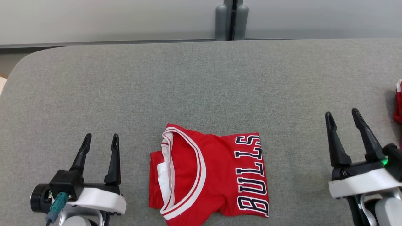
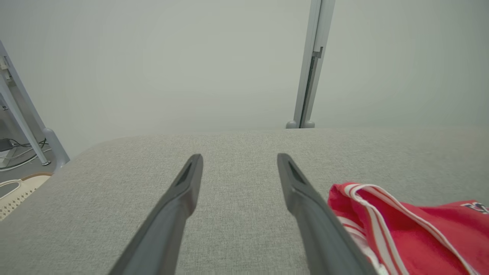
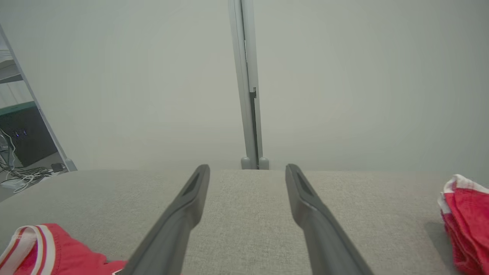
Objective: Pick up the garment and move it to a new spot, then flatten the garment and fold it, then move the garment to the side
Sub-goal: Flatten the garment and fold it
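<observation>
Left gripper [image 1: 102, 136]: at the near left of the head view, its two dark fingers spread apart and holding nothing, the tips above the grey cloth.
Right gripper [image 1: 341, 113]: at the near right, fingers likewise parted and empty, reaching a little farther up the table than the left pair.
Bulls jersey [image 1: 213, 175]: one, red, folded into a rough rectangle and lying flat at the near edge of the table. The white-and-red striped neckline is on its left half, and "BULLS" in dark, white-edged letters runs sideways along its right edge.
Jersey and grippers: it lies between the two, touching neither and nearer the left one. In the left wrist view its striped collar edge sits just right of that gripper's right-hand finger; in the right wrist view a corner of it shows at the lower left.
Table [image 1: 201, 81]: one, covered in grey woven fabric, with a rounded far-left corner.
Basket [image 2: 15, 194]: one pale perforated container off the table's left edge, lower than the top; what it holds cannot be told.
Second garment [image 3: 466, 221]: one bunched red piece with white trim, at the table's right edge, beyond the right gripper and well apart from the jersey.
Post [image 1: 231, 20]: one grey upright at the middle of the far edge.
Wall [image 1: 94, 18]: plain pale panels behind it.
</observation>
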